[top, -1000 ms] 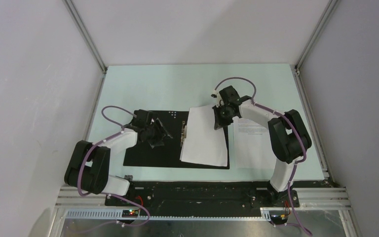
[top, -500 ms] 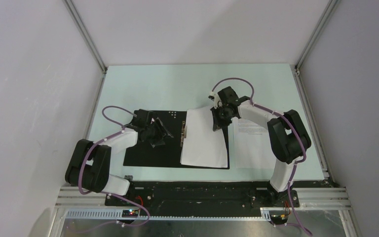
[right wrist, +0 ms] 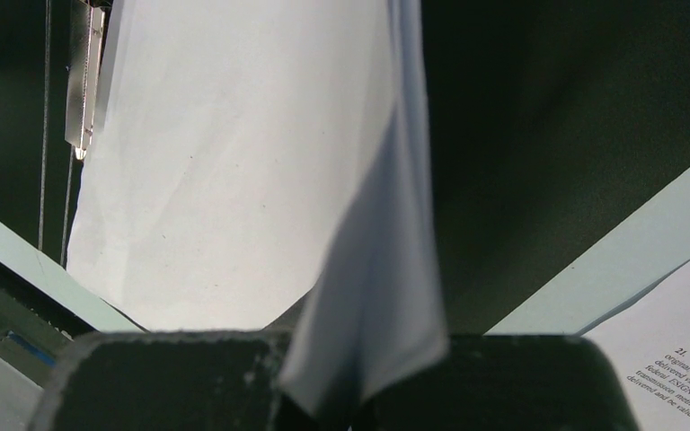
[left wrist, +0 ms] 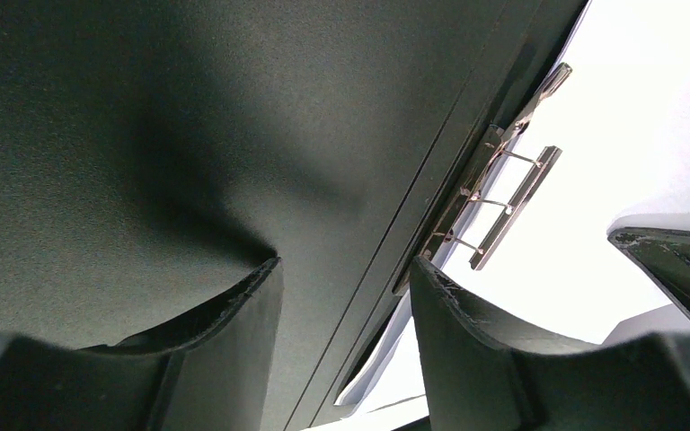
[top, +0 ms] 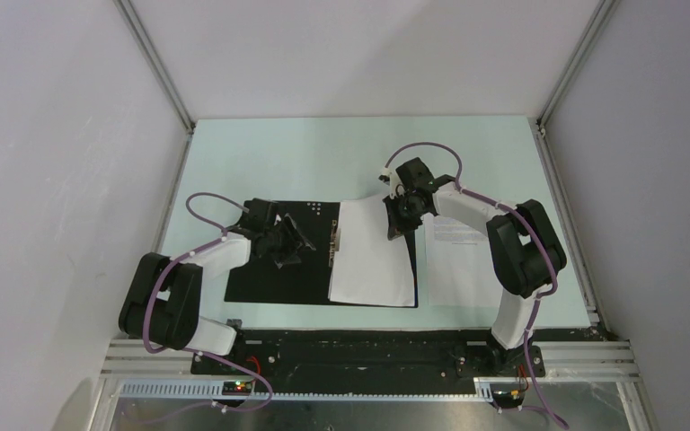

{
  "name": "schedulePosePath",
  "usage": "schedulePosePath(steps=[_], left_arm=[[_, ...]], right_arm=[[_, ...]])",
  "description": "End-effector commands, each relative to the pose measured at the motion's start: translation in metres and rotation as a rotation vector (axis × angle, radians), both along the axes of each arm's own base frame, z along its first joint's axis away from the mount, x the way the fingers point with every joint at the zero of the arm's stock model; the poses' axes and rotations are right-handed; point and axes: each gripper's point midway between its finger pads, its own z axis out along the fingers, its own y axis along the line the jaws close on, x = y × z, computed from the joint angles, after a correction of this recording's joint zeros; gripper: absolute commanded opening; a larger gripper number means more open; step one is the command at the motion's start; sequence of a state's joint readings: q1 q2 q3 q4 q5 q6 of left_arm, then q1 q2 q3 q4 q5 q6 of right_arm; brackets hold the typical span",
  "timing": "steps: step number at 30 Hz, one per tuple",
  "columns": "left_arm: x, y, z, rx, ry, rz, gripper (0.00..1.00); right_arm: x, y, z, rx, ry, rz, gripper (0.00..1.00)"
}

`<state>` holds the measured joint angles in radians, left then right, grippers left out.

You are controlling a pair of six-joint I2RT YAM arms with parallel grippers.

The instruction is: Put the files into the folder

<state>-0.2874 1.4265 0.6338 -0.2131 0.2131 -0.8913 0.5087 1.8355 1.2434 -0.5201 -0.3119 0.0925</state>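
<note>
The folder (top: 274, 274) lies open on the table, black inside up, with its metal clip (left wrist: 503, 197) along the spine. A plain white file (top: 373, 260) rests on the folder's right half. My right gripper (top: 402, 214) is shut on that sheet's far right corner and lifts it a little; the pinched corner (right wrist: 368, 350) folds between the jaws. The second file (top: 454, 260), with printed text, lies flat on the table just right of the folder. My left gripper (top: 289, 242) stands open, low over the folder's left half, with only the black surface between its fingers (left wrist: 252, 314).
The pale green table (top: 323, 162) is walled by white panels at the left, back and right. The arm bases and a metal rail (top: 368, 359) run along the near edge.
My right gripper has shifted slightly left with the plain sheet, bringing its left edge nearer the clip. The left arm has stayed put.
</note>
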Motion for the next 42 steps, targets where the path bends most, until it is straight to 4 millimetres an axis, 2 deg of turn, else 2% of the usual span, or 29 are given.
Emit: schedulePosePath(steps=[1,13,29,31,42], left_arm=[[-0.008,0.006,-0.012,0.025,0.041,0.015,0.6],[-0.009,0.006,-0.013,0.024,0.044,0.013,0.6],[-0.009,0.005,-0.013,0.017,0.044,0.007,0.6],[-0.009,0.004,-0.012,0.016,0.042,0.007,0.6],[-0.008,0.004,-0.011,0.013,0.039,0.005,0.59]], right_arm=[[-0.003,0.002,0.006,0.008,-0.014,0.031,0.0],[-0.005,-0.005,0.004,-0.03,-0.014,0.038,0.0],[-0.001,0.005,0.006,0.011,0.003,-0.038,0.0],[0.0,0.005,0.006,0.012,0.005,-0.05,0.04],[0.007,-0.006,0.017,-0.001,-0.004,-0.159,0.43]])
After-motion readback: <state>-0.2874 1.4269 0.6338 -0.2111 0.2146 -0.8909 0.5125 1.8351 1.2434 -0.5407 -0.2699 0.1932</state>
